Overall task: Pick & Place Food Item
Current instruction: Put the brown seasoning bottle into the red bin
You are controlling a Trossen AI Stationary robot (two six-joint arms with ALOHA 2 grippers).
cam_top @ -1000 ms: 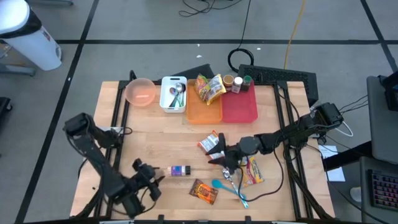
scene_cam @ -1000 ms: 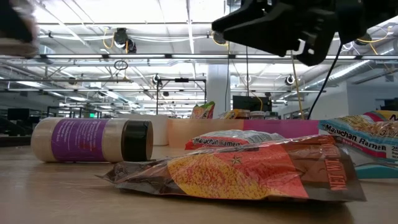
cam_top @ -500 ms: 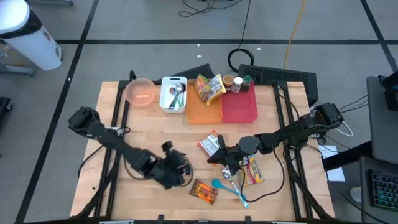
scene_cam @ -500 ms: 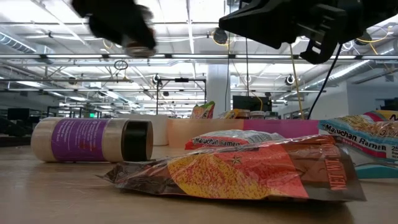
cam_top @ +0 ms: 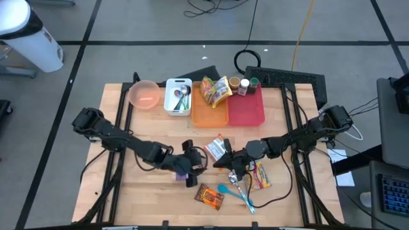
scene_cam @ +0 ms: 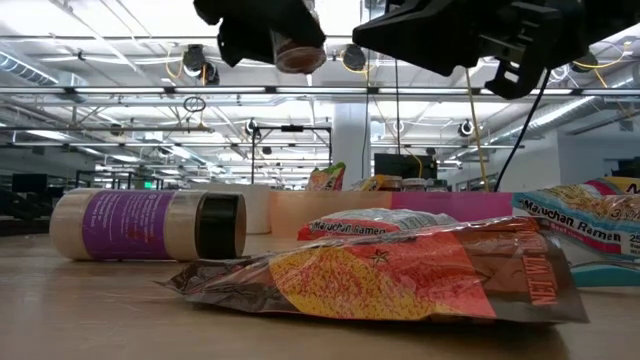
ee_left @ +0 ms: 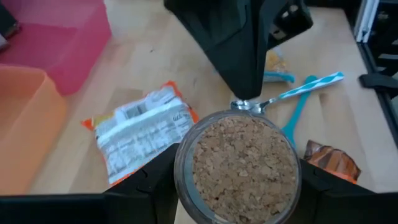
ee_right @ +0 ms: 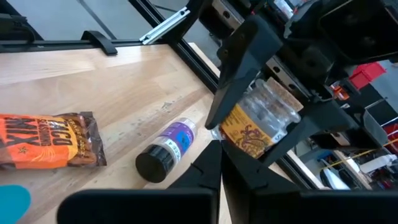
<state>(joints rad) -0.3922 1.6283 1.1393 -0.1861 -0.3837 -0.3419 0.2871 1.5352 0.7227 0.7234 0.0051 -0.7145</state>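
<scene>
holding a clear jar (ee_left: 236, 167) with a cork lid, orange label on its side, up off the table (cam_top: 153, 191), pinched in the left gripper (cam_top: 190, 167), left arm stretching across toward the table's middle. farther on, hovering high above the ramen packet (cam_top: 216, 148) and spoon (cam_top: 234, 181), right gripper (cam_top: 231, 167) with fingers pressed together on nothing.

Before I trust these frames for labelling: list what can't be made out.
- Purple-labelled bottle: high view, hidden under the left arm.
- Jar in the left gripper: label text too small, right wrist view.
- Right gripper: low view, cropped by the top edge.
</scene>
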